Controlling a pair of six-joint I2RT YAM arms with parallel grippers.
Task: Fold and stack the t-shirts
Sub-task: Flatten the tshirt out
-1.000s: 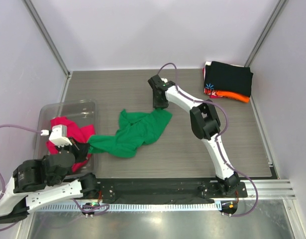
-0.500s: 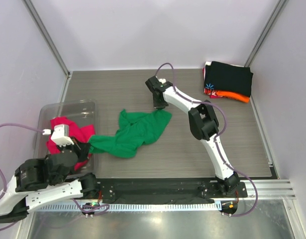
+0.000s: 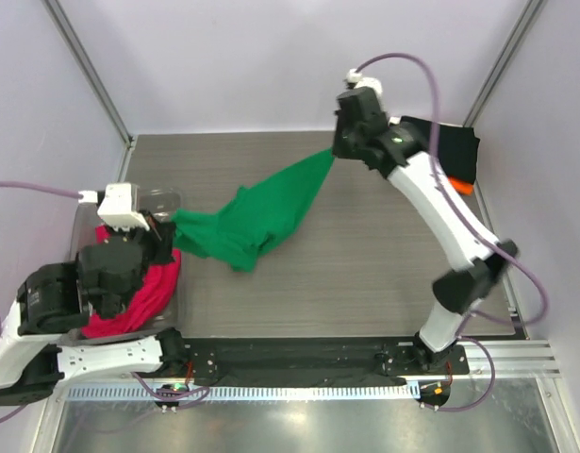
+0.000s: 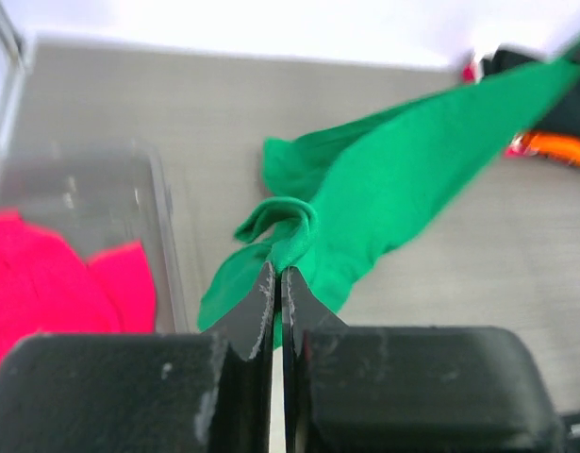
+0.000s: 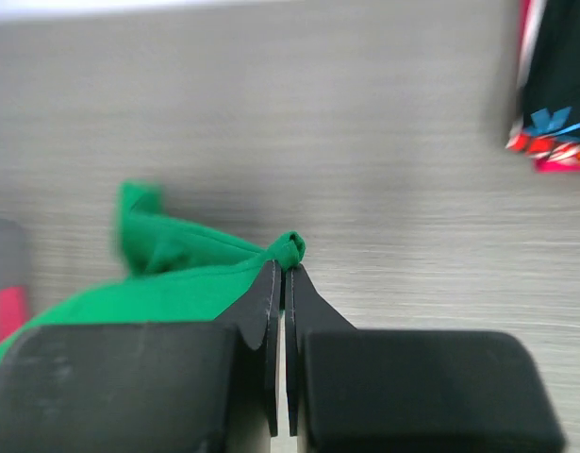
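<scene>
Rising since a second ago, the right end effector (image 5: 284,274) is pinching one corner of the green shirt (image 3: 261,212) while the left end effector (image 4: 276,278) is pinching another edge, stretching it over the worktop (image 3: 365,274). Pulling further is risking slippage from those thin pinches.

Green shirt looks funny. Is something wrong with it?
The green shirt is stretched into a twisted, bunched strip between the left gripper and right gripper, each pinching one end. Nothing looks torn.
</scene>
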